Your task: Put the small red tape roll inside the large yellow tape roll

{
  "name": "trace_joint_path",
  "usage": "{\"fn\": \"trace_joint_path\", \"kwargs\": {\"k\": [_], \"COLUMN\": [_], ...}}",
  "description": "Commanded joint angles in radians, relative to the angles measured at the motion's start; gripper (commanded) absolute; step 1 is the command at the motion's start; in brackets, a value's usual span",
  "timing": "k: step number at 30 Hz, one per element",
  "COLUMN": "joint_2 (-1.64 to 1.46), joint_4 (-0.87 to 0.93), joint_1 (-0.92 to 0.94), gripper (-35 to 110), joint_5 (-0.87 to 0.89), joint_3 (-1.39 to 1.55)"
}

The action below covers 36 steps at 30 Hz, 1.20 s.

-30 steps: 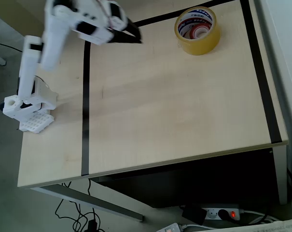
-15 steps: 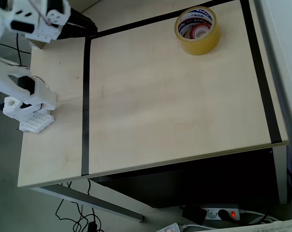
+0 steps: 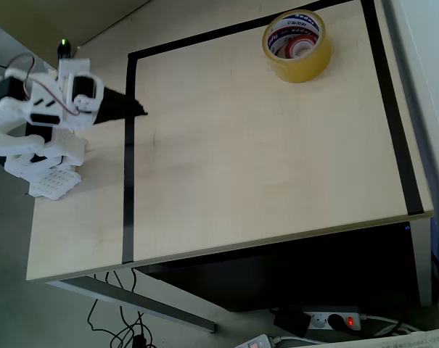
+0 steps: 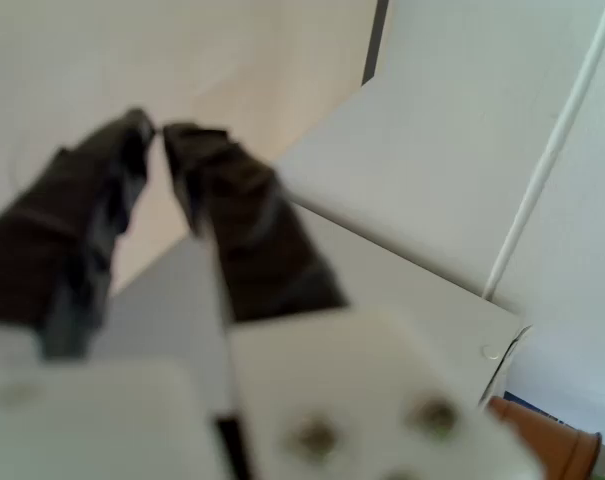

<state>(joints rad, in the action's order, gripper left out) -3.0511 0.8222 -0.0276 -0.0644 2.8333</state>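
Pale wood table (image 3: 263,167), black tape lines (image 3: 128,159); grey floor, power strip (image 3: 334,319), cables beneath.

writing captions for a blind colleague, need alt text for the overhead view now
A small translucent red tape roll already sits inside the wide amber-yellow packing tape roll at the top right of a pale wooden table marked with black tape lines. The white robot arm is folded at the left edge, its dark pincer empty and far from both rolls.
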Motion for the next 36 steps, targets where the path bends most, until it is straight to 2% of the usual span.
{"fn": "trace_joint_path", "kwargs": {"k": [1, 3, 6, 11, 14, 19, 29, 36], "joint_2": [-0.284, -0.284, -0.258, -0.282, -0.279, -0.282, -0.284, -0.285], "joint_4": [-0.012, -0.043, 0.029, 0.299, 0.416, 0.416, 0.42, 0.42], "joint_1": [0.028, 0.061, 0.094, 0.172, 0.158, 0.186, -0.02, -0.023], "gripper": [0, 0, 0, 0, 0, 0, 0, 0], "joint_5": [-0.003, -0.003, -0.002, -0.002, 0.005, 0.037, 0.074, 0.074], "joint_3": [0.187, 0.27, 0.284, 0.285, 0.285, 0.285, 0.285, 0.285]}}
